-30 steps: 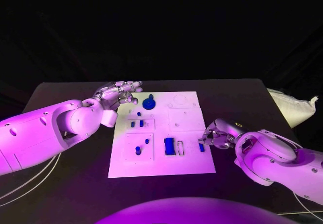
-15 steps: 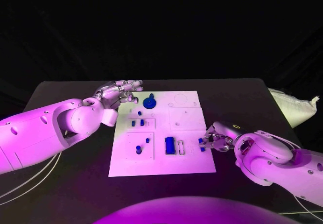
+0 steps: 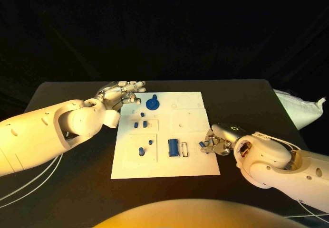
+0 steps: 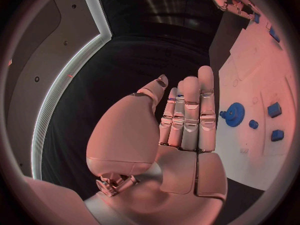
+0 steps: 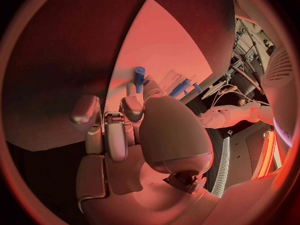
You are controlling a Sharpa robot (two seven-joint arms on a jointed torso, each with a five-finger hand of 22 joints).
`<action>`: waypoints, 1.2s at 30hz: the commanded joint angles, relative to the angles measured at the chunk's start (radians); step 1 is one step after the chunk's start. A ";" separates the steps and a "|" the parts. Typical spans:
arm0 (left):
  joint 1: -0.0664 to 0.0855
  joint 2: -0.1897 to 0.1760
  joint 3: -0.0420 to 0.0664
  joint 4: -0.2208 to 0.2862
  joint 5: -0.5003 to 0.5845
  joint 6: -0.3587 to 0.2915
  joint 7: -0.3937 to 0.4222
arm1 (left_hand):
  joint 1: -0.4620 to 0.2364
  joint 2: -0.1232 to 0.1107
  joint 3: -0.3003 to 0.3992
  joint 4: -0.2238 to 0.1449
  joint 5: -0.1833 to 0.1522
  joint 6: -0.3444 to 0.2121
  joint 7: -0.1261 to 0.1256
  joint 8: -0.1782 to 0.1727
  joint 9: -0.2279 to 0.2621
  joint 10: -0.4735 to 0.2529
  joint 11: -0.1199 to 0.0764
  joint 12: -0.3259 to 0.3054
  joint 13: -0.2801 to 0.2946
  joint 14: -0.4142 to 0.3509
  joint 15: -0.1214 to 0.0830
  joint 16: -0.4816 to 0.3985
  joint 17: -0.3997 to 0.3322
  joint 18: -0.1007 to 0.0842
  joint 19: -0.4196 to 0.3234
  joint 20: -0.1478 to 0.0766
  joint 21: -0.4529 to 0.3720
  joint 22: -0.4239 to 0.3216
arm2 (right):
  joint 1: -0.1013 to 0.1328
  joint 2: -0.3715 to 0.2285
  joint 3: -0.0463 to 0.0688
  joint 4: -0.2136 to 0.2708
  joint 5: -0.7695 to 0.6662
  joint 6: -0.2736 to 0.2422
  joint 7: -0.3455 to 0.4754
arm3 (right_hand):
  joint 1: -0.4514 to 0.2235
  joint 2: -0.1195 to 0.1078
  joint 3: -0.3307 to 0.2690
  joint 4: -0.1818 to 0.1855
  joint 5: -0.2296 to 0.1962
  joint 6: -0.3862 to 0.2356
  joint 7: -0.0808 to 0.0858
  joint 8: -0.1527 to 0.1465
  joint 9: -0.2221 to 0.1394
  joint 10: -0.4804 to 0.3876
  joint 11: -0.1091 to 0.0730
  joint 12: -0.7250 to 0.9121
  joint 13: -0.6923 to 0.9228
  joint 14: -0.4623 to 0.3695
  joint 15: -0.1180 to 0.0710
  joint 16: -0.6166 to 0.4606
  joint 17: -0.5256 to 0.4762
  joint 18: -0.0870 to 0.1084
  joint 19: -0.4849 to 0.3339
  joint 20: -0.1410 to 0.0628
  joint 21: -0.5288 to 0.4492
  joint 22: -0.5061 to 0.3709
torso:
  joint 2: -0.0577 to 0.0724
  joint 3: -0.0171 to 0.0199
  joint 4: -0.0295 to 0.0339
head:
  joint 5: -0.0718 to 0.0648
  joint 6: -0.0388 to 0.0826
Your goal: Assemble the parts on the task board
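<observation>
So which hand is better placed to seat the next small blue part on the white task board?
Right. The right hand already pinches a small blue peg-shaped part at the white task board's near right edge. The left hand holds nothing, fingers extended, off the far left corner.

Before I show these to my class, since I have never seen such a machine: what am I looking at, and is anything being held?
It is a robot with two white arms ending in silver hands, at a black table. One picture looks down from its head; the two round ones come from cameras at its wrists. On the table lies the white task board, with small blue parts on it, such as a round blue gear-like piece and a blue rectangular block. The left hand sits at the board's far left corner with straight fingers, holding nothing. The right hand at the board's right edge pinches a small blue peg, seen best from the right wrist.
</observation>
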State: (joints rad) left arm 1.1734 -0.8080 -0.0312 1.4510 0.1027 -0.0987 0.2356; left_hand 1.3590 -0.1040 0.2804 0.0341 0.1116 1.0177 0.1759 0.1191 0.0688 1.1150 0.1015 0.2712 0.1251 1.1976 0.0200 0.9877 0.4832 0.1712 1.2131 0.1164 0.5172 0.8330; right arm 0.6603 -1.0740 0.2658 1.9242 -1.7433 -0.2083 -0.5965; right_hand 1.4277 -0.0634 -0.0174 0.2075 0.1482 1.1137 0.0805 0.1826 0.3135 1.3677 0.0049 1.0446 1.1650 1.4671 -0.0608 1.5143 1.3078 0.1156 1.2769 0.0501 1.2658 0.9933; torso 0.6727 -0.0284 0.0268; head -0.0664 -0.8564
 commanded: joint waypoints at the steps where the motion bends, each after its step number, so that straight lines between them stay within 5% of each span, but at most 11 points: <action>1: 0.000 0.002 0.001 0.001 -0.002 0.021 0.003 | 0.007 0.004 -0.007 0.001 -0.001 -0.010 0.000 0.007 -0.001 -0.009 -0.001 0.003 0.001 -0.007 -0.002 0.003 -0.001 0.010 0.004 0.002 -0.006 -0.001 | -0.011 0.009 -0.007 -0.007 -0.100 0.110 -0.003 | 0.044 0.006 0.024 -0.014 -0.016 0.005 -0.006 -0.008 0.002 -0.003 -0.010 -0.005 -0.003 0.080 -0.009 -0.003 0.144 -0.003 0.000 -0.007 -0.004 0.002 | 0.000 -0.0001 0.0008 | 0.002 0.000; 12: 0.000 0.005 0.000 0.000 -0.003 0.022 0.002 | 0.007 0.004 -0.007 0.001 -0.001 -0.010 0.000 0.007 -0.001 -0.009 -0.001 0.003 0.001 -0.007 -0.002 0.003 -0.001 0.010 0.004 0.002 -0.006 -0.001 | -0.013 0.035 -0.008 -0.018 -0.199 0.166 -0.001 | 0.104 0.004 0.102 -0.054 -0.029 0.010 -0.003 -0.022 0.007 -0.009 -0.009 -0.021 -0.009 0.082 -0.008 0.001 0.154 -0.005 0.003 -0.008 -0.002 0.009 | 0.000 0.0005 0.0000 | 0.005 0.000; 16: 0.000 0.005 0.000 0.000 -0.004 0.022 0.002 | 0.008 0.005 -0.008 0.001 -0.001 -0.009 0.000 0.008 -0.001 -0.010 -0.001 0.005 0.002 -0.007 -0.002 0.004 -0.002 0.010 0.004 0.002 -0.006 -0.001 | -0.014 0.038 -0.009 -0.019 -0.192 0.150 -0.003 | 0.095 0.011 0.150 -0.050 0.035 0.017 -0.004 -0.027 0.009 -0.006 -0.011 -0.020 -0.007 0.081 -0.008 0.000 0.153 -0.005 0.006 -0.008 0.001 0.014 | 0.000 0.0000 -0.0004 | 0.006 0.001; 23: -0.001 0.005 0.000 0.001 -0.005 0.023 0.002 | 0.008 0.005 -0.008 0.001 -0.001 -0.009 0.000 0.008 -0.001 -0.010 -0.001 0.005 0.002 -0.007 -0.002 0.004 -0.002 0.010 0.004 0.002 -0.006 -0.001 | -0.014 0.036 -0.009 -0.006 -0.106 0.035 -0.009 | 0.050 0.008 0.227 -0.030 0.143 0.019 -0.010 -0.033 0.019 0.008 -0.015 -0.011 0.001 0.083 -0.012 0.002 0.157 -0.007 0.013 -0.011 0.008 0.024 | 0.001 0.0008 -0.0008 | 0.007 0.002; 27: -0.001 0.004 0.000 0.001 -0.006 0.023 0.002 | 0.008 0.005 -0.008 0.001 -0.001 -0.009 0.000 0.008 -0.001 -0.010 -0.001 0.005 0.002 -0.007 -0.002 0.004 -0.002 0.010 0.004 0.002 -0.006 -0.001 | -0.014 0.033 -0.009 0.009 -0.011 -0.065 -0.011 | -0.013 0.021 0.255 0.012 0.086 0.016 -0.011 -0.037 0.025 0.017 -0.014 -0.005 0.005 0.084 -0.011 0.004 0.162 -0.008 0.017 -0.011 0.011 0.031 | 0.000 0.0008 -0.0005 | 0.008 0.001; 36: -0.001 0.004 0.000 0.003 -0.006 0.023 0.002 | 0.008 0.005 -0.008 0.001 -0.001 -0.009 0.000 0.008 -0.001 -0.010 -0.001 0.005 0.002 -0.007 -0.002 0.004 -0.002 0.010 0.004 0.002 -0.006 -0.001 | -0.011 0.033 -0.008 0.038 0.158 -0.187 -0.016 | -0.041 0.001 0.282 0.020 0.086 0.018 -0.013 -0.039 0.032 0.021 -0.016 -0.001 0.011 0.085 -0.013 0.008 0.169 -0.009 0.022 -0.012 0.016 0.039 | 0.001 -0.0001 0.0000 | 0.011 0.000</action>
State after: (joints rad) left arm 1.1719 -0.8056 -0.0315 1.4512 0.1008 -0.0942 0.2329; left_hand 1.3590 -0.1040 0.2776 0.0369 0.1116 1.0177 0.1759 0.1231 0.0689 1.1114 0.0978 0.2711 0.1251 1.1976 0.0200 0.9877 0.4825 0.1713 1.2131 0.1163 0.5172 0.8332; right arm 0.6495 -1.0416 0.2580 1.9575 -1.6887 -0.3205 -0.6021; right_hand 1.3932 -0.0624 0.2585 0.2293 0.2318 1.1310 0.0722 0.1427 0.3227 1.3840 -0.0115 1.0445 1.1733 1.4647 -0.0665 1.5183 1.3074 0.1156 1.2911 0.0359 1.2781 1.0314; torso 0.6733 -0.0282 0.0263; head -0.0566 -0.8559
